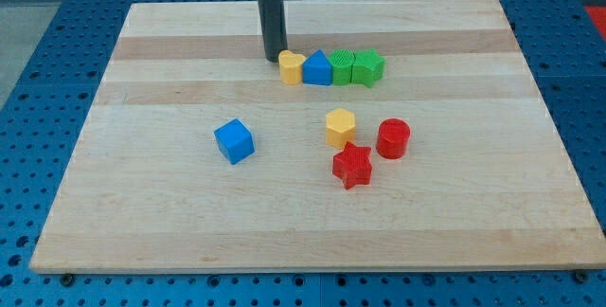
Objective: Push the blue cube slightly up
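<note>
Blue cube point(234, 141) sits alone at the wooden board's point(142, 212) left-centre, nothing around it. No writing is legible. My tip point(274, 58), a bare rod holding nothing, rests well above it, just left of a yellow heart-shaped block point(291, 66) heading a touching row: blue triangular block point(317, 68), two green blocks point(342, 66) point(367, 66). Yellow hexagon point(340, 127), red cylinder point(392, 138) and red star point(352, 165) cluster to the right.

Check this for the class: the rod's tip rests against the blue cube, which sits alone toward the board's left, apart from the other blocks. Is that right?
Not quite. The camera view shows my tip beside the yellow block at the left end of the top row, not against the blue cube. The cube does sit alone toward the board's left.
</note>
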